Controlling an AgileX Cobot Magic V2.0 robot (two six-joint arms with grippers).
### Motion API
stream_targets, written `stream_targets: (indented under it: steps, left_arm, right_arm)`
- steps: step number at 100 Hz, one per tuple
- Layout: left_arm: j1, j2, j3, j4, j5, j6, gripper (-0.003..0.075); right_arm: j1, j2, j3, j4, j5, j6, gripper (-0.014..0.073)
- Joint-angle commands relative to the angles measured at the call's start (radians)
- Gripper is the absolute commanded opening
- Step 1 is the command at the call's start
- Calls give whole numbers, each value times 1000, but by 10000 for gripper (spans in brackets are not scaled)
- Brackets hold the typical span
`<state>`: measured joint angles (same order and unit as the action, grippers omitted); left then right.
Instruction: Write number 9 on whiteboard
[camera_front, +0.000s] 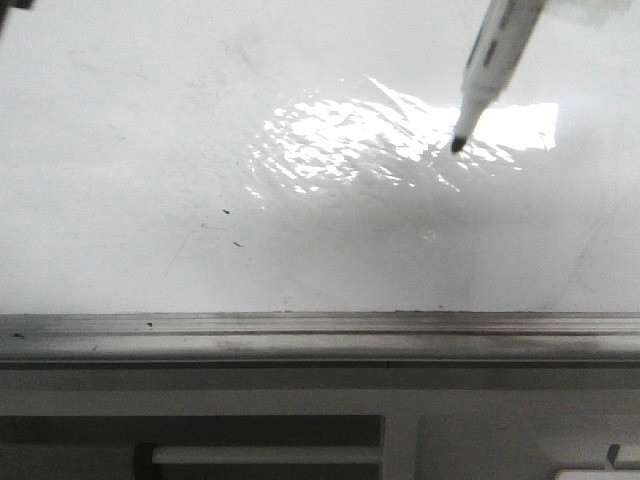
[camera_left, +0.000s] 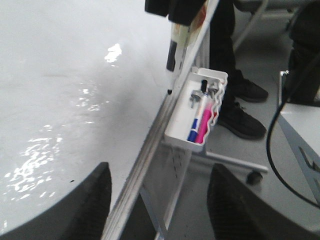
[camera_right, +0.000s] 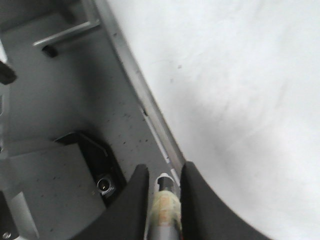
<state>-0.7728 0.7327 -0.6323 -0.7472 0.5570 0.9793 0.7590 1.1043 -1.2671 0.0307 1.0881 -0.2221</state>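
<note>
The whiteboard (camera_front: 150, 150) is glossy white with strong glare in its middle. No number 9 shows on it, only tiny specks and faint scratches. My right gripper (camera_right: 165, 170) is shut on a white marker (camera_right: 167, 205) with a taped barrel. In the front view the marker (camera_front: 497, 50) comes down from the upper right, its black tip at the glare's edge; I cannot tell whether it touches. The left wrist view shows the same marker (camera_left: 173, 50) above the whiteboard (camera_left: 50, 75). My left gripper (camera_left: 160, 170) is open and empty, straddling the board's ledge.
A grey metal ledge (camera_front: 300, 335) runs along the board's lower edge. A white tray (camera_left: 180, 137) hangs off the ledge (camera_left: 150, 150) and holds blue and pink markers (camera_left: 200, 122). A person's dark shoes (camera_left: 242, 122) stand on the floor beyond it.
</note>
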Motion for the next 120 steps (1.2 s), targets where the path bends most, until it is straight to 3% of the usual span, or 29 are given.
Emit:
stream_targets:
  steps: [1, 12, 23, 38, 50, 60, 104, 120]
  left_arm:
    - [21, -92, 32, -38, -163, -104, 294]
    - [45, -190, 124, -44, -331, -212, 224]
    - [55, -268, 188, -98, -423, -221, 174]
    - [55, -323, 214, -130, -436, -221, 153]
    - [55, -327, 214, -140, -436, -221, 153]
    - [55, -327, 214, -140, -436, -221, 153]
    - [55, -327, 214, -140, -436, -221, 151]
    - [55, -327, 214, -140, -436, -221, 150]
  right_arm:
    - [33, -55, -25, -95, -105, 60, -36]
    - [86, -109, 79, -203, -298, 130, -36]
    - [123, -154, 238, -456, -471, 283, -36]
    - [123, -176, 431, -943, -602, 713, -37]
    - [123, -176, 471, -1152, -640, 1030, -40]
    - [123, -174, 470, -1194, -662, 1091, -40]
    - [75, -111, 470, -1193, -643, 1126, -42]
    - [75, -64, 470, -1172, -707, 1131, -42]
